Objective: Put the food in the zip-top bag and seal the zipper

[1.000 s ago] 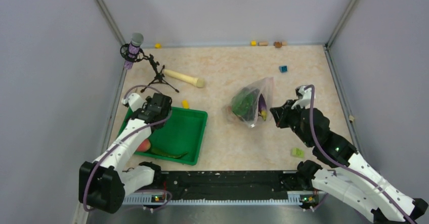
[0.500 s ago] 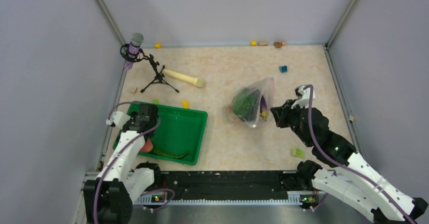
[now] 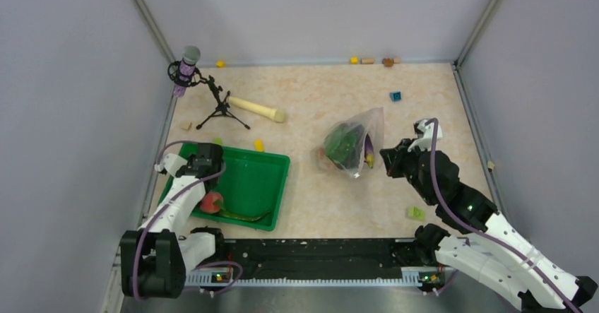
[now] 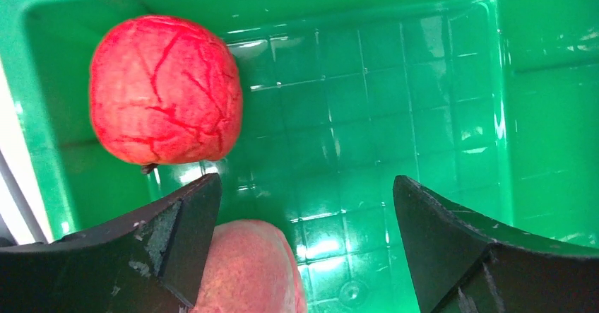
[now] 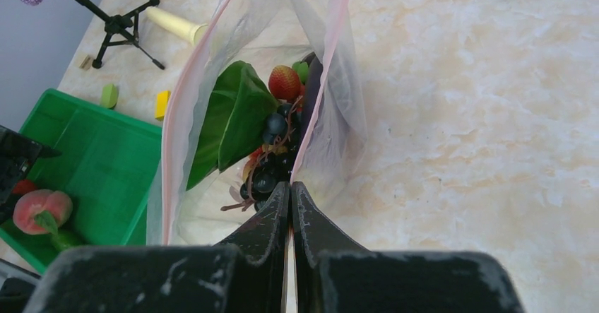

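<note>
The peach (image 4: pixel 248 269) is cut off by the left wrist view's bottom edge, partly behind a finger (image 4: pixel 166 239).

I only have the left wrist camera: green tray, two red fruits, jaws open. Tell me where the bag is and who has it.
Observer: The bag is off to the right of the tray, and the right gripper is shut on its pink mouth strip.
Operator: Report whether the mouth is open.
Observer: It is open. The two pink edges spread wide apart away from the pinch.
Operator: List what is inside.
Observer: A leafy green, a strawberry and dark berries, with a dark purple piece beside them.
</note>
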You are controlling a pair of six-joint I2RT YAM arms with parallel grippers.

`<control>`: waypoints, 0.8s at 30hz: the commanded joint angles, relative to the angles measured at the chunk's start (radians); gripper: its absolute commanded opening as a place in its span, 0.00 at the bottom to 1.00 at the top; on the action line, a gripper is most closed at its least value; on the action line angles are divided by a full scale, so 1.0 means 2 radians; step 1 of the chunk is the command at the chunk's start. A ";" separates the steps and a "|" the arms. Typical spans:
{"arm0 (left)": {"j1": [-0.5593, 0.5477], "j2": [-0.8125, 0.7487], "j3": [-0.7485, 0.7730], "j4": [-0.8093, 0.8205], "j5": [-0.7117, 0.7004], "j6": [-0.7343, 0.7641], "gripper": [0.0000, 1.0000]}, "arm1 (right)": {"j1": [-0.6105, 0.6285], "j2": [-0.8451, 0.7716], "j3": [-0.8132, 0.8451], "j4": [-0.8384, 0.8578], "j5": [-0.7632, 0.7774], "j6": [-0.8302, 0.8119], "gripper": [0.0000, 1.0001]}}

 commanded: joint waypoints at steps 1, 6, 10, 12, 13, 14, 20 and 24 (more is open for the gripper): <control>0.003 0.011 -0.006 0.039 0.026 0.016 0.96 | -0.004 -0.005 0.008 0.015 0.015 -0.003 0.00; 0.003 0.023 -0.009 0.064 0.053 0.033 0.96 | -0.004 -0.009 0.006 0.014 0.018 -0.002 0.00; 0.003 0.038 -0.009 0.077 0.064 0.040 0.94 | -0.004 -0.012 0.003 0.014 0.021 -0.001 0.00; 0.003 0.045 -0.006 0.081 0.075 0.045 0.92 | -0.004 -0.012 0.003 0.014 0.020 -0.001 0.00; 0.003 0.049 -0.007 0.085 0.089 0.049 0.91 | -0.004 -0.012 0.002 0.014 0.019 -0.001 0.00; 0.003 0.050 -0.010 0.094 0.101 0.054 0.91 | -0.004 -0.013 0.002 0.014 0.018 0.000 0.00; 0.000 0.049 -0.022 0.119 0.187 0.090 0.88 | -0.004 -0.013 0.002 0.013 0.022 0.000 0.00; -0.001 0.048 -0.028 0.128 0.217 0.094 0.88 | -0.004 -0.014 0.003 0.012 0.025 0.000 0.00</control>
